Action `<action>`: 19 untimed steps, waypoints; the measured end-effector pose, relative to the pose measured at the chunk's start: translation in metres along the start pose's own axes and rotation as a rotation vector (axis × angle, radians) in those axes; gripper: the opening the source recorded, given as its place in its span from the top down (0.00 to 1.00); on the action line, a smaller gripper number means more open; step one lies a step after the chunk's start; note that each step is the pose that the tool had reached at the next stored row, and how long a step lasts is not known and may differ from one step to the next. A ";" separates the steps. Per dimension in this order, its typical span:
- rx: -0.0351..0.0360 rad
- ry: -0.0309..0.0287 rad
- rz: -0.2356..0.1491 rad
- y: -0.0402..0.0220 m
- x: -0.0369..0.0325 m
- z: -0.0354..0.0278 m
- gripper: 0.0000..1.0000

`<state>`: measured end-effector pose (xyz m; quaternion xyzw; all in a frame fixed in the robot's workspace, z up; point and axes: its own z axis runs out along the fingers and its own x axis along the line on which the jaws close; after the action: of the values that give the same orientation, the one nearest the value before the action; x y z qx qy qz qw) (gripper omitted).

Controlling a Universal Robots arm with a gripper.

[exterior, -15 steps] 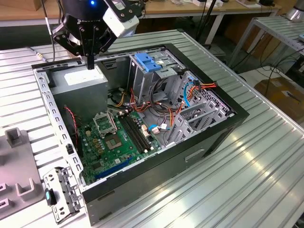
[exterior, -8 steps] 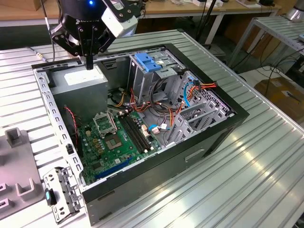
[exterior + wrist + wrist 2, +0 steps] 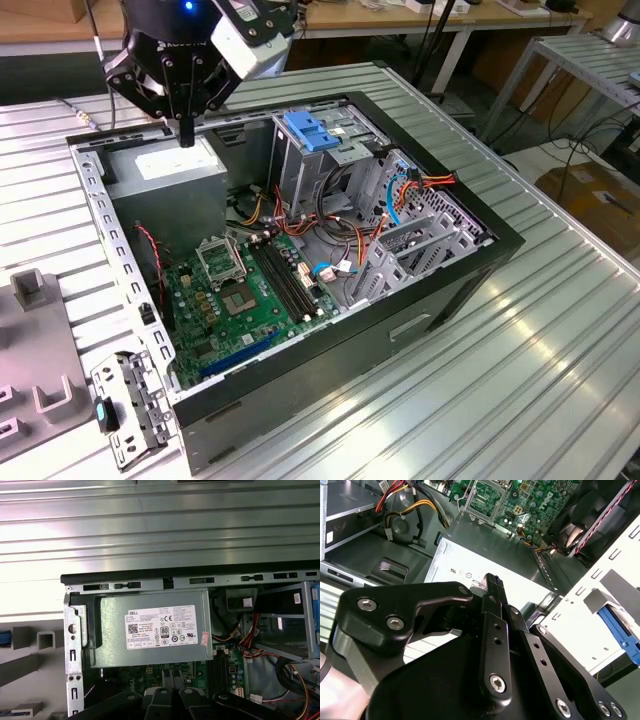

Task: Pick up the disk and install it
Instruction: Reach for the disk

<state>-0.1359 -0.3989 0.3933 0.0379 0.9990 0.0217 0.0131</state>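
Note:
My gripper (image 3: 186, 132) hangs over the far left corner of the open computer case (image 3: 497, 246), just above the grey power-supply box (image 3: 165, 165). Its black fingers are pressed together with nothing between them, as the second wrist view also shows of the gripper (image 3: 492, 582). The disk is partly in view. A short blue strip (image 3: 622, 635) lies on a pale fixture beside the case; it belongs to the disk's caddy. Inside the case stands the metal drive cage (image 3: 345, 160) with a blue plastic latch (image 3: 312, 132) on top.
The green motherboard (image 3: 250, 290) lies on the case floor, with bundles of red, orange and blue cables (image 3: 400, 195) by the cage. A grey fixture (image 3: 40, 400) and a loose metal bracket (image 3: 130, 410) sit on the ribbed table (image 3: 560, 350) at the exterior view's left.

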 end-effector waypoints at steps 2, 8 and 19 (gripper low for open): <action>0.0000 0.0000 0.000 -0.0001 0.0006 0.0000 0.89; 0.0001 0.0000 0.000 -0.0002 0.0025 -0.0001 0.89; 0.0001 0.0001 0.000 -0.0005 0.0062 -0.0002 0.89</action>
<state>-0.1421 -0.3989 0.3933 0.0378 0.9990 0.0217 0.0130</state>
